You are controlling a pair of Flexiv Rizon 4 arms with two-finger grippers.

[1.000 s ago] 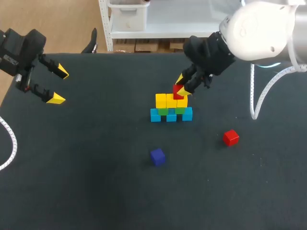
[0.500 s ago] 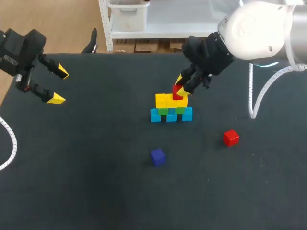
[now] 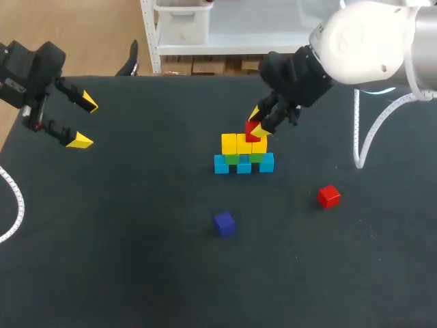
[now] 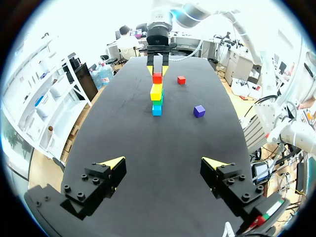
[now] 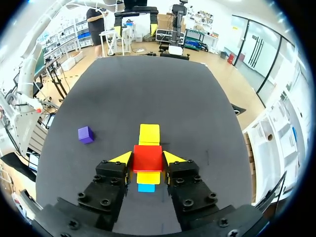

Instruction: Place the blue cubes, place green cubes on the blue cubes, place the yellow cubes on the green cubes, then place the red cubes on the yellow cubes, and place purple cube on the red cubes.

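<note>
Centre of frame: blue cubes (image 3: 244, 165) in a row on dark table (image 3: 123, 232), green cubes (image 3: 233, 158) on them, yellow cubes (image 3: 236, 143) on top. At right end of yellow row: red cube (image 3: 252, 127), pinched from two sides by fingers of right gripper (image 3: 257, 121). Upper left: left gripper (image 3: 85, 121), fingers spread wide, holding nothing. Lower right: second red cube (image 3: 328, 196). Below stack: purple cube (image 3: 224, 223).

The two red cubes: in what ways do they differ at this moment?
The held red cube is between the right gripper's fingers, touched from both sides; the loose red cube is touched by nothing. The held red cube is raised, just above the yellow cubes; the loose red cube lies alone on the table. Both look alike in colour and size.
</note>
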